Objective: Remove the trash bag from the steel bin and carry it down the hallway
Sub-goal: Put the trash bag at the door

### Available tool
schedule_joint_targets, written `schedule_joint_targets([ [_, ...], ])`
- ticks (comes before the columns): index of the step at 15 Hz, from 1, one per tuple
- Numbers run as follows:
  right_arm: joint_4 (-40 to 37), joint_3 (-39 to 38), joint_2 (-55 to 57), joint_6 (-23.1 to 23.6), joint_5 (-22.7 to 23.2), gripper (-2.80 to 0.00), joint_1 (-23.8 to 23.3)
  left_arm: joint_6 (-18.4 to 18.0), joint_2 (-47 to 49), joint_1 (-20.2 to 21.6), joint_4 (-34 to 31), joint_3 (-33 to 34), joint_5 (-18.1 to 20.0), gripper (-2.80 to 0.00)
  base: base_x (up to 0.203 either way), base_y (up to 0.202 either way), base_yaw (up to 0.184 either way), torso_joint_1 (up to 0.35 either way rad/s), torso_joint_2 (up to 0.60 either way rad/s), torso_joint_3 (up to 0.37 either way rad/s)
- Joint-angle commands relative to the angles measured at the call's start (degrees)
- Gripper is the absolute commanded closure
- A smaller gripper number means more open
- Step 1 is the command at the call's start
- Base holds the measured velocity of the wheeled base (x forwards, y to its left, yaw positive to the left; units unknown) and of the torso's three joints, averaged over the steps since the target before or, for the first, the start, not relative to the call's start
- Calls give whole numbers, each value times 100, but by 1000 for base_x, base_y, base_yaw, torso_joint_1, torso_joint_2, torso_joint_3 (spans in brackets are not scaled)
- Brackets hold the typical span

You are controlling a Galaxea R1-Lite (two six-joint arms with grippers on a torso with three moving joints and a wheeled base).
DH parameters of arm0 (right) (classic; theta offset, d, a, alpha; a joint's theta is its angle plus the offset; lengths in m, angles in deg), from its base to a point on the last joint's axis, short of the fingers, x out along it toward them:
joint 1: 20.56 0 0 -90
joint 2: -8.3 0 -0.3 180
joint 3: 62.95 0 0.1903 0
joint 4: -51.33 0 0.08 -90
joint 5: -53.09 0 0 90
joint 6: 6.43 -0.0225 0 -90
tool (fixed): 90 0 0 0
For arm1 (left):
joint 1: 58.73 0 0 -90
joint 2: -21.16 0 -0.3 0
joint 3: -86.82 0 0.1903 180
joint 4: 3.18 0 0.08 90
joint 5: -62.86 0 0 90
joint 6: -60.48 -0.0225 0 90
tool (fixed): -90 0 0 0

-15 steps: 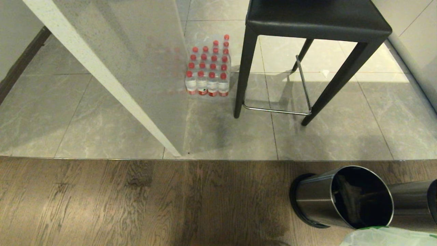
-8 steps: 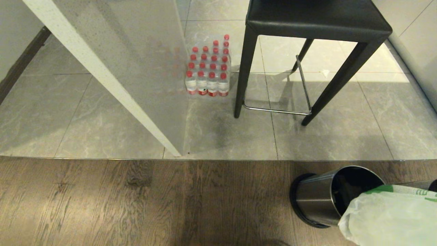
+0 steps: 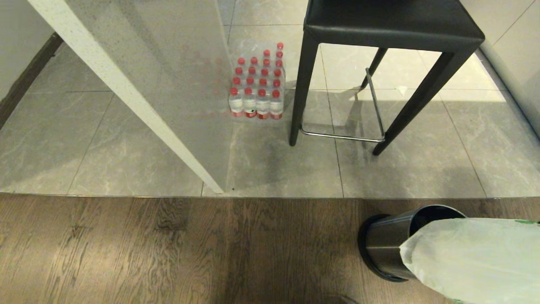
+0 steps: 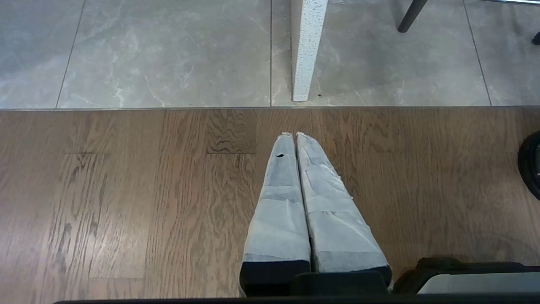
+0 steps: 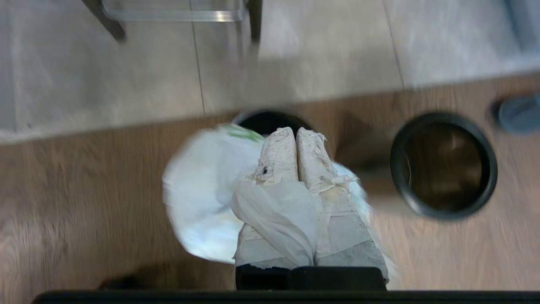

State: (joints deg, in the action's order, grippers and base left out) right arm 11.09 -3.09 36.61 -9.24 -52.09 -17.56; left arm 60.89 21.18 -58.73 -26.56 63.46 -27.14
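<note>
Bag-wise, right gripper point(image 5: 295, 139) clenched on the trash bag point(image 3: 472, 257) should lift clear of the steel bin point(image 3: 386, 247) rim, slowly, avoiding snags.

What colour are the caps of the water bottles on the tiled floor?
Red. The caps of the water bottles show best in the head view.

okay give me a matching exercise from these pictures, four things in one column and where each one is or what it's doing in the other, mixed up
Things:
1. trash bag
2. steel bin
3. water bottle pack
4. left tool

Places or states:
A. on the grey tiles beside the stool
B. shut, empty, over the wood floor
C. held up by the shut right tool
D. standing on the wood floor, partly behind the bag

Pairs: 1-C, 2-D, 3-A, 4-B
</note>
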Motion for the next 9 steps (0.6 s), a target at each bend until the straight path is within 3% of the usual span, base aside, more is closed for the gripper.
schedule_joint_targets([
  [1, -354, 23, 47, -216, -11, 0, -1, 4, -2, 0, 1, 0, 0, 0, 0, 0, 0, 0, 0, 0],
  [9, -1205, -21, -386, -581, -59, 0, -19, 0, -2, 0, 1, 0, 0, 0, 0, 0, 0, 0, 0, 0],
])
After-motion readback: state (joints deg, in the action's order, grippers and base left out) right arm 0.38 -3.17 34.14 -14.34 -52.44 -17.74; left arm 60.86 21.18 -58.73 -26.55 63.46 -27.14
